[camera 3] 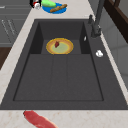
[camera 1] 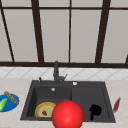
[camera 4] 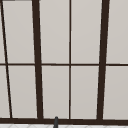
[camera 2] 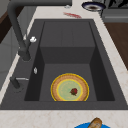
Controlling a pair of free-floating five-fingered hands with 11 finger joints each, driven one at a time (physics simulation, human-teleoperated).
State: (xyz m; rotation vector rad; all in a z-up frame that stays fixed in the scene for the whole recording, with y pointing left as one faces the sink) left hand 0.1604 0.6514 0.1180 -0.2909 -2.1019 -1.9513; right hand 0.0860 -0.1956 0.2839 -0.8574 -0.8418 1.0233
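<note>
- Front view: the sink [camera 1: 107, 105] takes up the lower middle of it, with a black hand [camera 1: 95, 110] over its right basin, fingers curled in on nothing.
- Big red ball [camera 1: 67, 114] just left of the fingers.
- Yellow plate [camera 1: 43, 109] further left, flat on the basin floor.
- Raw red meat right of them on the tabletop.

The scene is lit evenly and softly, with no single source to be made out. The window [camera 1: 70, 32] panes are rendered as flat pale grey, without glare. Hardly any shadows are cast on the counter [camera 1: 15, 82]. The sink [camera 2: 67, 53] basin is kept dark and matte. Edges are blurred throughout, and the red ball [camera 1: 67, 114] near the front is rendered softest.
</note>
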